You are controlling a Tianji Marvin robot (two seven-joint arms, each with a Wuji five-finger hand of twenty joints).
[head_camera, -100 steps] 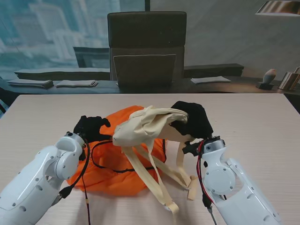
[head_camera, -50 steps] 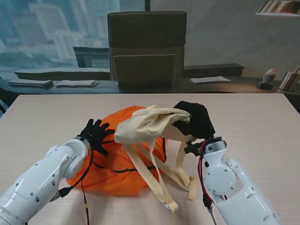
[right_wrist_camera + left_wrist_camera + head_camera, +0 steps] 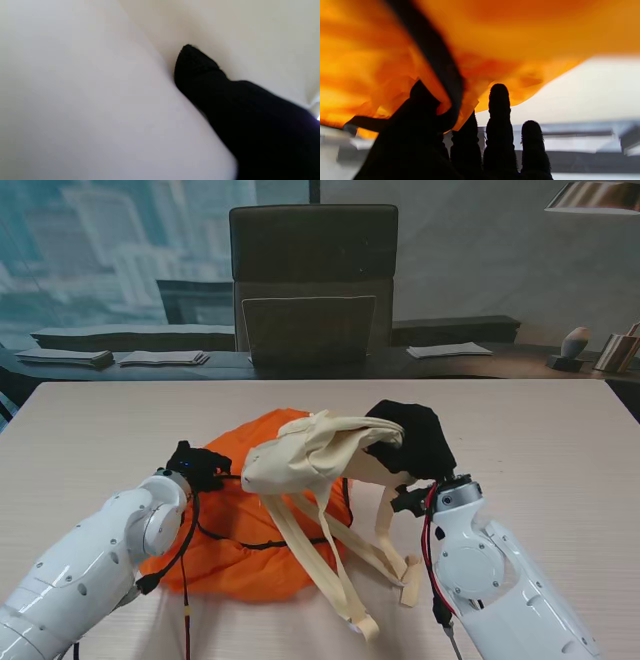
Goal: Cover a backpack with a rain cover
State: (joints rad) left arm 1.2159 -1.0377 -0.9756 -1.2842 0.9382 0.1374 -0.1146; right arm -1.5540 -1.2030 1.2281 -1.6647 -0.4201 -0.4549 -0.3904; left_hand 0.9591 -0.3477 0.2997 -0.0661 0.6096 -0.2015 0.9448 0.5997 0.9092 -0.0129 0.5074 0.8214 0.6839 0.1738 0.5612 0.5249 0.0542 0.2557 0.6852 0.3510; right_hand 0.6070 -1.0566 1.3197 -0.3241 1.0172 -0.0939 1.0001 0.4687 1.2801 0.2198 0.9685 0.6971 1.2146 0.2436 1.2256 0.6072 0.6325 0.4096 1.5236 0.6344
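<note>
My left hand (image 3: 198, 465), spread wide over the orange rain cover (image 3: 240, 530) half a second ago, is now closing on the cover's black-trimmed edge. The cream backpack (image 3: 315, 450) in my right hand (image 3: 410, 438) hangs about where it was, its straps too.

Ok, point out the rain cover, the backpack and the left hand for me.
rain cover (image 3: 240, 565): stand view, orange fabric nearest me.
backpack (image 3: 300, 455): stand view, middle of the cream body.
left hand (image 3: 198, 465): stand view, back of the black glove at the cover's edge.
</note>
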